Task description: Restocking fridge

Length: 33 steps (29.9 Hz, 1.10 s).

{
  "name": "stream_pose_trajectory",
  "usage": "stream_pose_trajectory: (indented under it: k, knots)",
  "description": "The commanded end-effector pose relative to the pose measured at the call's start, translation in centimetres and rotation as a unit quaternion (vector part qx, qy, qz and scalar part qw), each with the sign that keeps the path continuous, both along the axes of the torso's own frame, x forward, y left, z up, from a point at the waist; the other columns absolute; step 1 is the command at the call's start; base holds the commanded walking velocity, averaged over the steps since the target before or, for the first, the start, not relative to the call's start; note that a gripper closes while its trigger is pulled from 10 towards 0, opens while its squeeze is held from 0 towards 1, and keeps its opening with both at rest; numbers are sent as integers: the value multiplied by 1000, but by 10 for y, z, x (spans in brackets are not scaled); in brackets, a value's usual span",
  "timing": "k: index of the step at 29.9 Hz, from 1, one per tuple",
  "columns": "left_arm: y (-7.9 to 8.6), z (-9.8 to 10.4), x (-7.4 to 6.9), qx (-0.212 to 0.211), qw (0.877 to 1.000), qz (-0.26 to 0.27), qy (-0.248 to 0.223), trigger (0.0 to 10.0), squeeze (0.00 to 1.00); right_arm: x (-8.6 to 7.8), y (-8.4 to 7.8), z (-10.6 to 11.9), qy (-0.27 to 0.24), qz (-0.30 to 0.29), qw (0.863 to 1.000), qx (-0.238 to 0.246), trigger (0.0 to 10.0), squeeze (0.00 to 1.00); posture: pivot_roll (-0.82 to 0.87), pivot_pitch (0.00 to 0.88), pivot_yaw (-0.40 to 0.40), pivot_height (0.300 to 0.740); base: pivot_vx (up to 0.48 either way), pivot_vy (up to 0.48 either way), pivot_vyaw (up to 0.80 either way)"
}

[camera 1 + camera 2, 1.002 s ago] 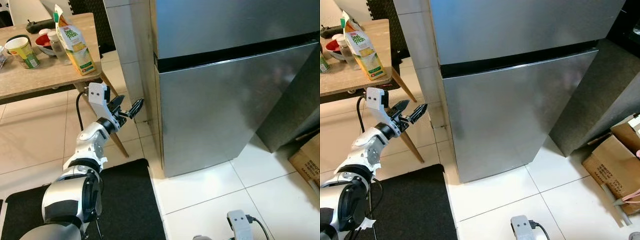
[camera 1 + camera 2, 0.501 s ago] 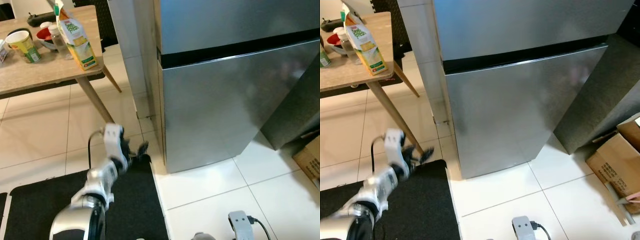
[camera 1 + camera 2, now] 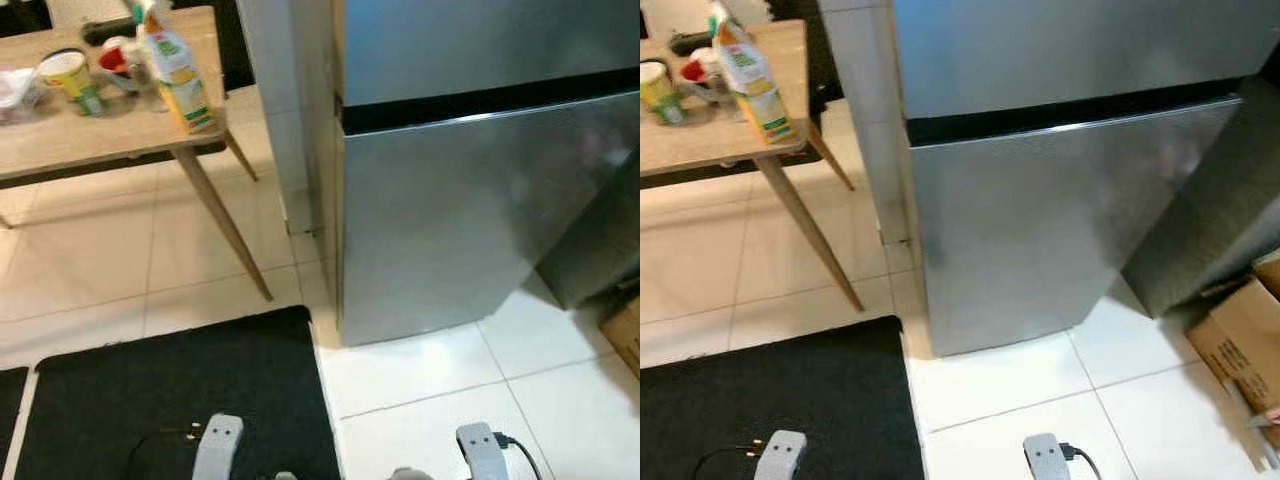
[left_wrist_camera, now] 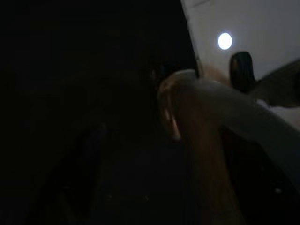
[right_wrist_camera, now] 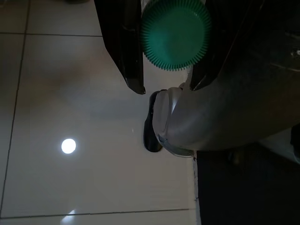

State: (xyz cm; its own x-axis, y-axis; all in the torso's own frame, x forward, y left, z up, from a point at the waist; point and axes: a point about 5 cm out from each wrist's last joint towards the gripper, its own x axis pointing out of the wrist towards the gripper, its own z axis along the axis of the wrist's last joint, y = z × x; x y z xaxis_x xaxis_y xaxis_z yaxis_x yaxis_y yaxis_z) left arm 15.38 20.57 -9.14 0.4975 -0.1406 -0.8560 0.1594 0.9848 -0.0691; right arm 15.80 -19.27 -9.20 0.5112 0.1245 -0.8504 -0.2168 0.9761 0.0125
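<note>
The fridge [image 3: 470, 180] stands shut ahead, its 2 steel doors closed, with a black mat [image 3: 170, 390] on the tiles before it and a table [image 3: 90, 150] to its left carrying a juice carton [image 3: 180, 75] and a cup [image 3: 70, 75]. The right gripper [image 5: 166, 70] hangs low over the tiles, its 2 fingers [image 5: 124, 47] clamped on a green-capped bottle [image 5: 174, 35]. The left wrist view is too dark to tell how the left gripper's fingers stand.

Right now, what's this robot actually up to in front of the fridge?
It stands facing the closed stainless-steel fridge, apparently restocking it. Its right tool hangs low over the white tiled floor, gripping something with a ribbed green round cap. A yellow juice carton waits on the wooden table. The left arm is moving.
</note>
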Motion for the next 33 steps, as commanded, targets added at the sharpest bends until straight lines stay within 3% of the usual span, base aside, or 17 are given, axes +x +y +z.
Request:
stream_pose_trajectory:
  k: [1,8,14,20,25,28,30,31,33]
  knots:
    - [-1,-9,-23,4,999,-2,42,10000,0,-18,4,-8,36,4,999,4,10000,0,-112,195,20,740,0,0,0]
    - [-13,-6,-9,-5,1000,25,11,10000,0,-16,4,-7,38,12,999,2,10000,0,-93,159,-3,740,0,0,0]
    - [-15,-5,-6,-4,999,44,2,10000,0,-10,3,-5,31,17,999,0,10000,0,-103,153,-3,740,0,0,0]
    - [-7,-7,-12,10,998,53,12,10000,0,-4,5,-3,22,8,1000,4,10000,0,-102,148,9,740,0,0,0]
    - [4,-3,-5,18,996,89,-4,10000,0,-6,10,-4,23,6,1000,13,10000,0,-103,156,11,740,0,0,0]
    - [14,9,17,12,987,151,-54,10000,0,-6,11,-4,19,0,1000,18,10000,0,-106,161,9,740,0,0,0]
    - [26,29,49,8,974,190,-120,10000,0,-5,9,-4,18,-2,1000,18,10000,0,-103,155,8,740,0,0,0]
    - [26,29,49,8,974,190,-120,10000,0,-5,9,-4,18,-2,1000,18,10000,0,-103,155,8,740,0,0,0]
    - [36,46,72,16,966,202,-161,10000,0,-3,7,-3,16,-10,1000,18,10000,0,-98,144,4,740,0,0,0]
